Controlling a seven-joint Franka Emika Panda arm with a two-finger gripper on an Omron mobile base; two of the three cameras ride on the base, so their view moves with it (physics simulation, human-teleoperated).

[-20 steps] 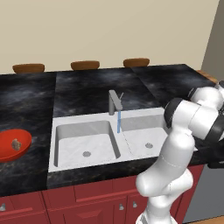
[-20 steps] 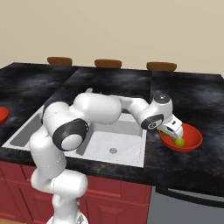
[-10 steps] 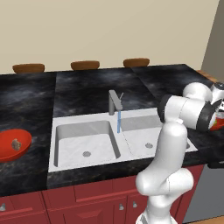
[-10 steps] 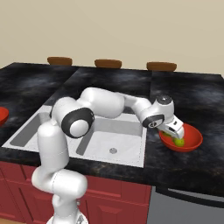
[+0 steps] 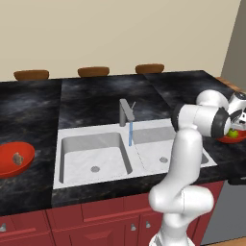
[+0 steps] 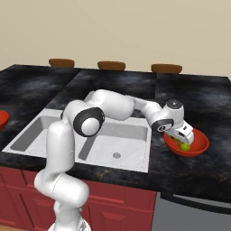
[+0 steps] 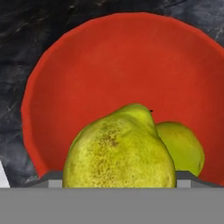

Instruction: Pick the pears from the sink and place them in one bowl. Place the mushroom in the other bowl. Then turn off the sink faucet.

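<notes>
The gripper hung over the red bowl at the right end of the table, and in the hand view a pear sat close in front of the jaws with the second pear just beside it, both inside the bowl. The jaws stood wide; whether they had let go of the near pear or were closed about it could not be told. The mushroom already lay in the other red bowl far to the left, and the sink faucet stood well to the gripper's left behind the sink with water running.
</notes>
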